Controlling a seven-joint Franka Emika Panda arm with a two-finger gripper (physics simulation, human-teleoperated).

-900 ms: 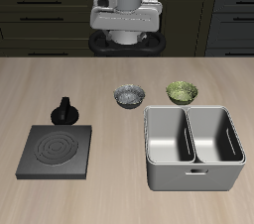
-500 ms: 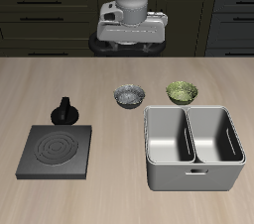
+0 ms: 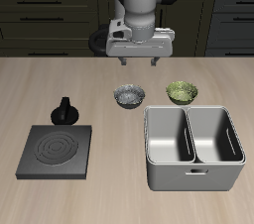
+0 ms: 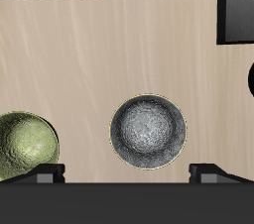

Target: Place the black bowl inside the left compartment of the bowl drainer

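Approach is the step in hand: the tool (image 3: 138, 61) is hanging above the table (image 3: 99, 89), farther back than the black bowl (image 3: 129, 95), with its two fingers spread wide apart and nothing between them. That bowl is sitting upright on the wood, just behind the back rim of the bowl drainer (image 3: 193, 147) and beside the olive-green bowl (image 3: 181, 91), the two bowls apart from each other. Seen from the wrist, the black bowl (image 4: 148, 132) is lying between the two fingertips but not yet centred, so the next move is probably calling for a short advance toward the table's front edge, then a descent over one wall of the bowl's rim before closing. How high the fingers are riding above the rim is hard to judge. Both drainer compartments are showing bare. Well apart, a dark stove plate (image 3: 57, 150) and its control knob (image 3: 65, 110) are standing clear of the path.
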